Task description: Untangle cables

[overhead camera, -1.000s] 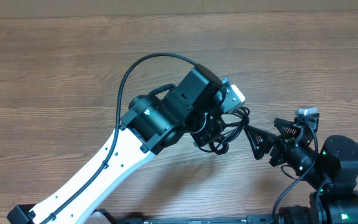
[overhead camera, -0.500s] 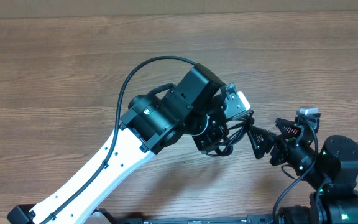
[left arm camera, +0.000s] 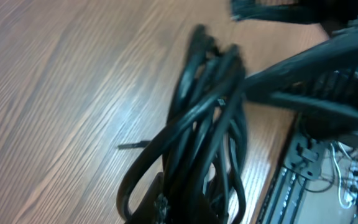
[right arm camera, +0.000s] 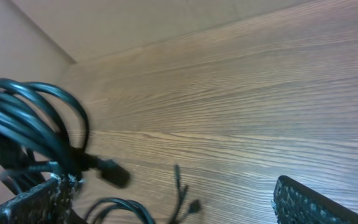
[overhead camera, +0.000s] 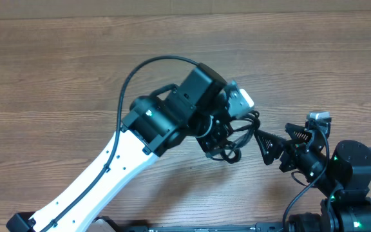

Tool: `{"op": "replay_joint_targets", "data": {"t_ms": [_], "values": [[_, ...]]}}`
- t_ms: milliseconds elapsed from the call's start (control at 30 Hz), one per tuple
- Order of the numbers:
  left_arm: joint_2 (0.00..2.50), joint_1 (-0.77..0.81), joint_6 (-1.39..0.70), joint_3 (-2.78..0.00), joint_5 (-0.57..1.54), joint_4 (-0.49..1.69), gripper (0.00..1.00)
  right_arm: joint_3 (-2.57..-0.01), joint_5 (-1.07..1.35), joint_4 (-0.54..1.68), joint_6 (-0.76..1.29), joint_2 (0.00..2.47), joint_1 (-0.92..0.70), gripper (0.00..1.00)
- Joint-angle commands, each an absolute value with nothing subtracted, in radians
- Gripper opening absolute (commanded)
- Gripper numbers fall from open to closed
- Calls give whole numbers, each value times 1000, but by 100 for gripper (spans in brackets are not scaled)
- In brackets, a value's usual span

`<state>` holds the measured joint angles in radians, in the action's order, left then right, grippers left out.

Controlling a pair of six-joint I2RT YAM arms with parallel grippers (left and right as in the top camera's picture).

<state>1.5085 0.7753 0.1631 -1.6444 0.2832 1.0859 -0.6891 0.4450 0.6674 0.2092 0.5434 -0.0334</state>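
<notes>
Gripping a bunched tangle of cables (overhead camera: 236,136) with the left jaws, shut tight on the cords at the end of the left arm (overhead camera: 108,171). Holding that bunch over the near right part of the desk (overhead camera: 57,64); it is lifted, not resting. Standing wide open with the right jaws just beside the bunch, nothing between them. From the right wrist: loops at the left edge, one plug end (right arm camera: 114,175), thin loose ends (right arm camera: 179,186) by the wood.

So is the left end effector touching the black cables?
Touching. In the left wrist view, the bunch of cables runs straight into the shut left end effector at the bottom edge of the picture and is pinched there.
</notes>
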Motion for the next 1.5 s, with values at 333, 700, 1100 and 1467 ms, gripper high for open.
{"op": "replay_joint_targets", "data": {"t_ms": [333, 700, 1100, 1467], "values": [[1496, 758, 207, -1658, 422, 1066, 4, -701, 419, 664, 216, 541, -32, 100], [1496, 760, 270, -1658, 535, 1066, 4, -701, 422, 664, 216, 541, -32, 100], [1500, 768, 371, -1658, 741, 1062, 4, -702, 541, 618, 207, 541, -33, 100], [1500, 826, 435, -1658, 812, 1100, 4, -702, 538, 614, 208, 541, -32, 100]]}}
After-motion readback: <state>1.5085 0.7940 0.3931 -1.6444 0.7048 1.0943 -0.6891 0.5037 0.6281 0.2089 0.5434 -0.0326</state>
